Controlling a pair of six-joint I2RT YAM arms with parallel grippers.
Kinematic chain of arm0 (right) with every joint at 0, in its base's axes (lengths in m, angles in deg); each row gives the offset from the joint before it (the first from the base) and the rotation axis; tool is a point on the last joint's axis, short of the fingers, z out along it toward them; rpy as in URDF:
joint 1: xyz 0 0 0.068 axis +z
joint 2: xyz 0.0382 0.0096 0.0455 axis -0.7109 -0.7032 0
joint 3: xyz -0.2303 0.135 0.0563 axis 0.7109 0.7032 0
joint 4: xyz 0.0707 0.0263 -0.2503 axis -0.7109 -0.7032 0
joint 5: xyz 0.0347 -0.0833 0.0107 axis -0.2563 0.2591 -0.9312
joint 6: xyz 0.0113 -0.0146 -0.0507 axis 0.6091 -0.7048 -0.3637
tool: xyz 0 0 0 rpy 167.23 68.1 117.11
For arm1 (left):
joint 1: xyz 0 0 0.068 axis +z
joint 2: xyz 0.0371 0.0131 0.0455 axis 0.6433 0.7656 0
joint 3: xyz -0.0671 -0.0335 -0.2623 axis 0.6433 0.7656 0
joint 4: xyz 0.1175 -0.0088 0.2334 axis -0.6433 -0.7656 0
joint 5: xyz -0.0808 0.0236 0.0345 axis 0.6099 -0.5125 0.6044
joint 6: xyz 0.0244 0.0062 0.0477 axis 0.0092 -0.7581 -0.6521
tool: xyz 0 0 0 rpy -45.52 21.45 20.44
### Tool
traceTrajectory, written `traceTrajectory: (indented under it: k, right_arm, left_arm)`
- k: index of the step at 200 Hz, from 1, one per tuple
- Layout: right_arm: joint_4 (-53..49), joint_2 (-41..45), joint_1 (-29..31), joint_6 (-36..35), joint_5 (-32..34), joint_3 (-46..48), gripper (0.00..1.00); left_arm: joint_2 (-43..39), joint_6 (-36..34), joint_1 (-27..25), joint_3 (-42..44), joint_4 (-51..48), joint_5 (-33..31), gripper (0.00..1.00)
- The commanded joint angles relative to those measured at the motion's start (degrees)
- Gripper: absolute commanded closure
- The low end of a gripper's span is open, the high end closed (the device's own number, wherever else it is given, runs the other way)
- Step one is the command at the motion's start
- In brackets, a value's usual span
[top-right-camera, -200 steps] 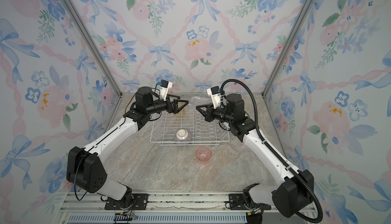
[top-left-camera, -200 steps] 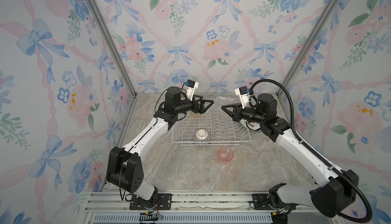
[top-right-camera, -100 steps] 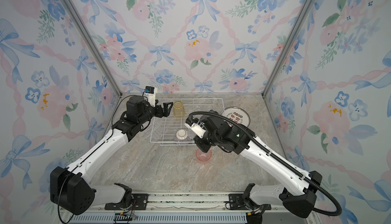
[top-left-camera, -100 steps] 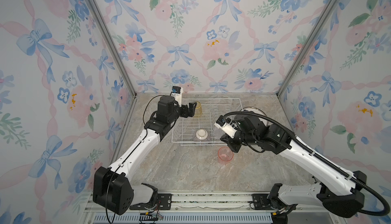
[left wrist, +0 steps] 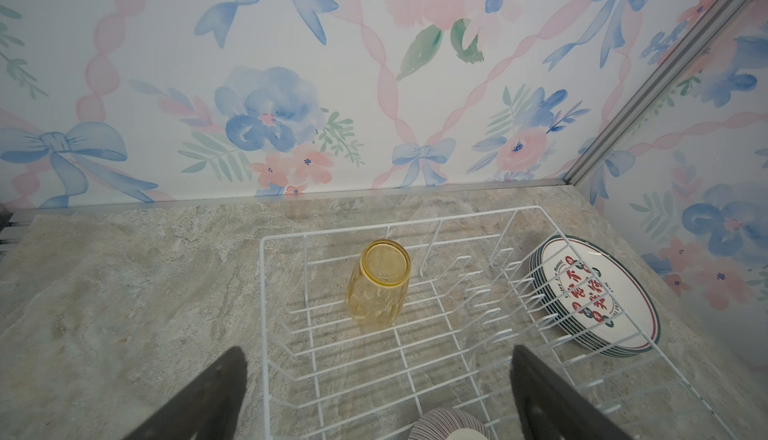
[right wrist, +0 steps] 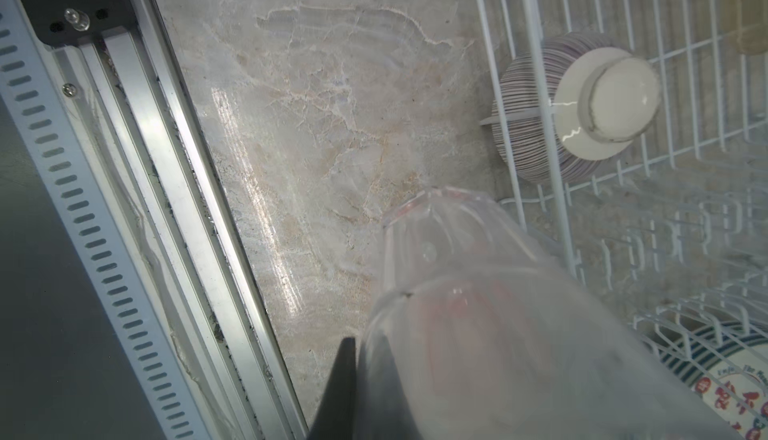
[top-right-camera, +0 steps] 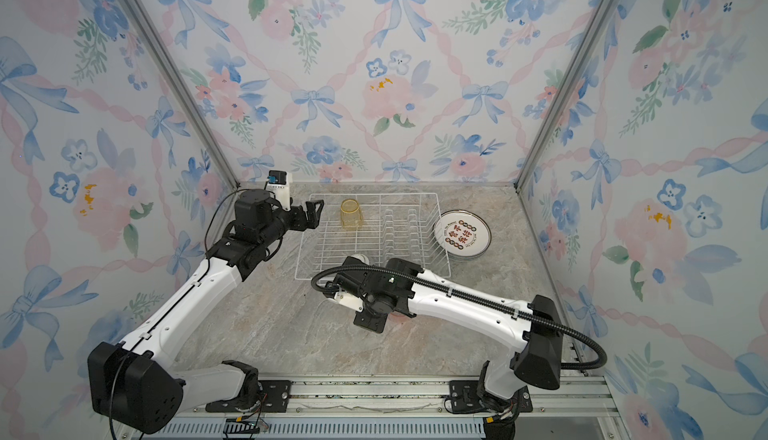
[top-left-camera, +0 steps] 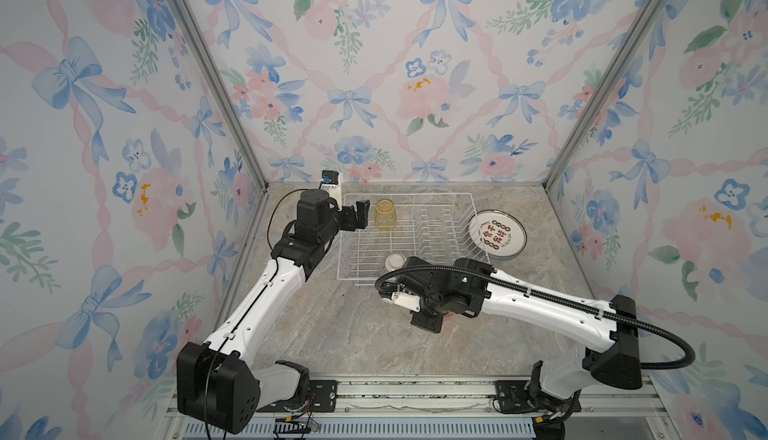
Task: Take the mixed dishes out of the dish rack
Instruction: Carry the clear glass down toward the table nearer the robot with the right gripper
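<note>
Step in hand: set-down of the clear tumbler. Nearest the front rail, the right hand (top-left-camera: 427, 321) was low over the surface (top-left-camera: 332, 334), just outside the near edge of the dish rack (top-left-camera: 432, 195). Its jaws were closed together on the wall of the clear tumbler (right wrist: 457, 292); whether the glass touched the surface could not be determined. Inside the rack, at its near edge, the striped bowl (right wrist: 582, 105) lay inverted, foot up. Outside the rack, just beside its right side, the plates (top-left-camera: 496, 234) lay stacked on the surface. At the far left of the rack the yellow tumbler (top-left-camera: 385, 214) stood inverted; the left hand (top-left-camera: 362, 215) hung just beside it, jaws fully apart and empty. Judged progress: plates out, bowl and yellow tumbler not yet unloaded. The next move called for the right hand to seat the clear tumbler, part its jaws and lift away without tipping the glass. The left hand needed to advance until its jaws straddled the yellow tumbler before closing.
</note>
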Motion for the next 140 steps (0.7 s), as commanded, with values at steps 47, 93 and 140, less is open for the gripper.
traceTrajectory:
  k: [47,93,140]
  right_arm:
    - [-5.9,-11.5,2.0,-4.3,2.6,-7.0,1.00]
    - [-7.3,-17.9,1.9,-5.3,5.3,-8.7,1.00]
    - [-8.1,-21.5,0.9,-5.7,6.6,-9.0,1.00]
  left_arm:
    - [-1.1,-1.9,1.1,0.6,-1.0,0.3,0.02]
    - [-0.9,-2.2,1.9,0.6,-1.0,1.1,0.02]
    - [0.0,-2.3,2.3,0.7,-1.0,1.7,0.02]
